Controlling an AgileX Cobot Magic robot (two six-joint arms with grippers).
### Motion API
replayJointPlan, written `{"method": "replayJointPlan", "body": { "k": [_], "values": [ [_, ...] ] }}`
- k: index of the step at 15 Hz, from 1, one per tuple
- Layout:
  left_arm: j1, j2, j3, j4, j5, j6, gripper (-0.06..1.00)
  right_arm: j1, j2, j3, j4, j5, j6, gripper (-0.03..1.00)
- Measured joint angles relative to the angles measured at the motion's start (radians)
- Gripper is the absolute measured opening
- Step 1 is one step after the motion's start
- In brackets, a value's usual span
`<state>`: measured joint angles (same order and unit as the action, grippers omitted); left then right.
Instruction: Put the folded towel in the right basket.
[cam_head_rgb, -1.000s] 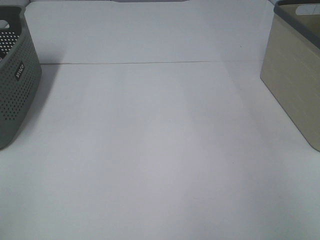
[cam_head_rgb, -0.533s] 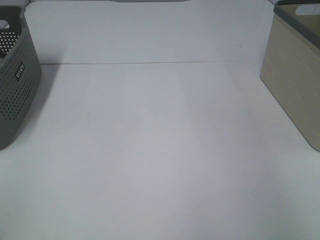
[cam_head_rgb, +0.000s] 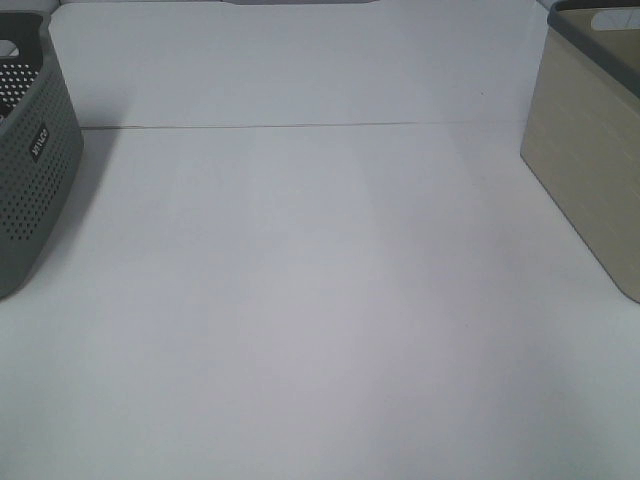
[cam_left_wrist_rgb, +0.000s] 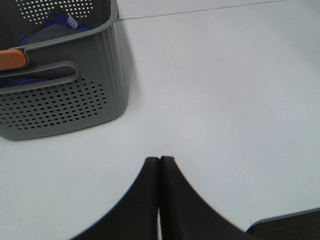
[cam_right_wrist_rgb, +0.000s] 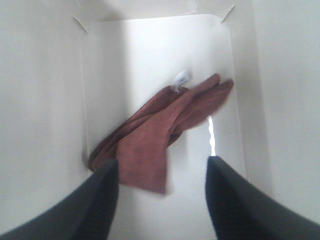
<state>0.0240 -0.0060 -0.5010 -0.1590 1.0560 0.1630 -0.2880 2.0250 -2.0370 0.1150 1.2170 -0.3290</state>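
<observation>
Plainly, we saw the towel (cam_right_wrist_rgb: 160, 135) lying loosely crumpled on the floor of the beige basket (cam_right_wrist_rgb: 45, 100), its white tag (cam_right_wrist_rgb: 181, 78) at one edge. Our right end effector (cam_right_wrist_rgb: 162, 162) hung over it above that basket, fingers spread wide and gripping nothing; the towel's nearer edge was blurred. Our left end effector (cam_left_wrist_rgb: 160, 159) was pressed shut and empty, well away from the beige basket, beside the grey basket (cam_left_wrist_rgb: 60, 105) at the worktop's (cam_head_rgb: 320, 300) opposite side.
</observation>
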Motion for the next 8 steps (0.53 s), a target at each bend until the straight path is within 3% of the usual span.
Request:
{"method": "replayJointPlan", "body": {
  "k": [5, 8],
  "values": [
    [0.0, 0.0, 0.0, 0.0, 0.0, 0.0, 0.0, 0.0, -0.01, 0.0, 0.0, 0.0, 0.077, 0.68],
    [0.0, 0.0, 0.0, 0.0, 0.0, 0.0, 0.0, 0.0, -0.14, 0.0, 0.024, 0.001, 0.155, 0.71]
  ]
}}
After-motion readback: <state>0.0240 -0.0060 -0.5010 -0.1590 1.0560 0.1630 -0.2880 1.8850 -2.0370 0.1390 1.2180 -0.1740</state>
